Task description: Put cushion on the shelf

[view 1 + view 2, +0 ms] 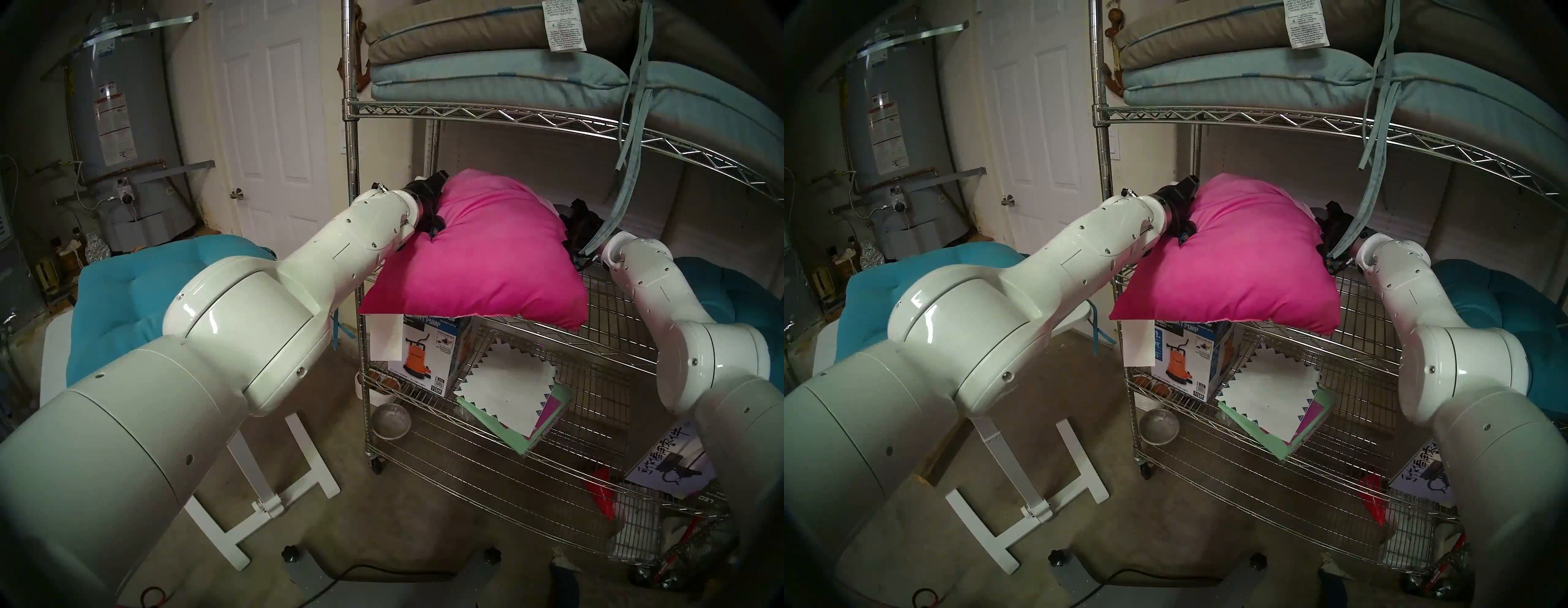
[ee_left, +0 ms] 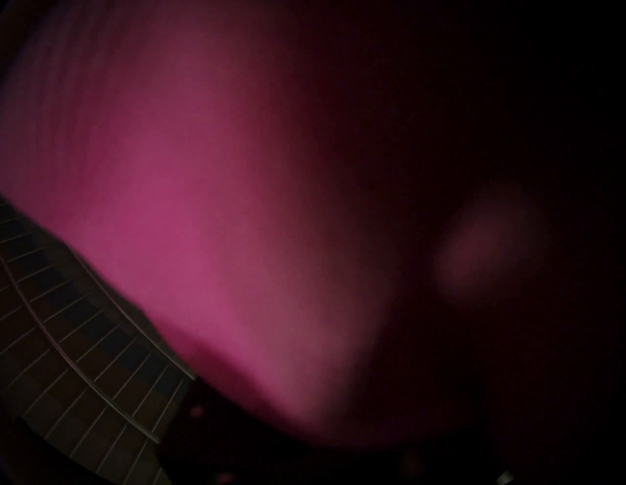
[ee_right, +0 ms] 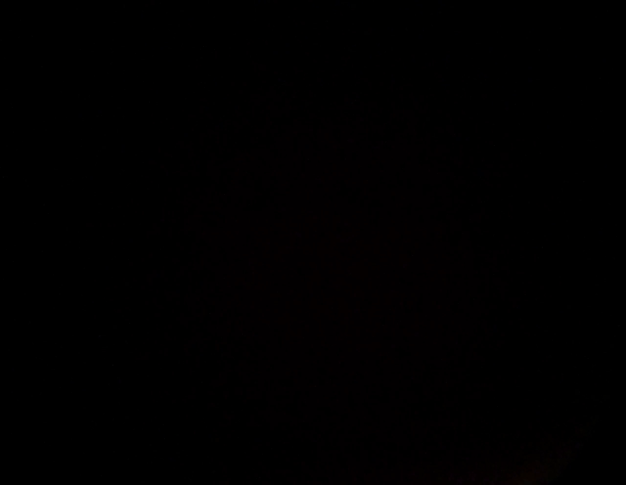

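Shelf: tall chrome wire-grid shelving rack (image 1: 488,111) fills the frame's right half.
Cushion: plump hot-pink square throw pillow (image 1: 475,250), frame centre, on the rack's middle tier, near-left corner overhanging the edge.
Left gripper: black left gripper (image 1: 426,199) pressed into the pillow's left side, jaws pressed together.
Right gripper: black right gripper (image 1: 579,225) against the pillow's right side, jaws likewise pressed together.
Tag: white tag (image 1: 386,337) hanging below the near-left corner.

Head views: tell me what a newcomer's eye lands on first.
The hot pink cushion dominates, lying on a middle tier of the wire shelf with its front edge overhanging. A white arm presses in from each side, the left tool and right tool buried in the fabric. Flat pads are stacked on the tier above.
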Motion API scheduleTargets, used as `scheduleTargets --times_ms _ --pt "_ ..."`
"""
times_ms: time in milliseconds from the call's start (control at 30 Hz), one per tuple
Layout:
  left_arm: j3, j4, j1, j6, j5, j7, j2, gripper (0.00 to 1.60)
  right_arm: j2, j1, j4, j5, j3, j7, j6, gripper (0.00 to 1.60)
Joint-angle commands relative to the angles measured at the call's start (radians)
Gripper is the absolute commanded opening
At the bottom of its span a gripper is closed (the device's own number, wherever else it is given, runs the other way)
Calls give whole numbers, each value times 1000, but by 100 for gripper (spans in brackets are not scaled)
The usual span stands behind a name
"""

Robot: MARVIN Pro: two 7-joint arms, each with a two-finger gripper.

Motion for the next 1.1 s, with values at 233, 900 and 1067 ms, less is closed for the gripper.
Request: scheduleTargets --times_ms 233,900,1067 --pt "29 35 34 -6 20 45 -22 0 -11 9 22 -15 -5 -10 26 0" --pt "58 69 33 3 48 117 -18 160 -27 25 61 -41 -7 -28 62 160" --pt "61 74 27 -1 53 147 1 160 -34 29 72 -47 -6 -33 76 160"
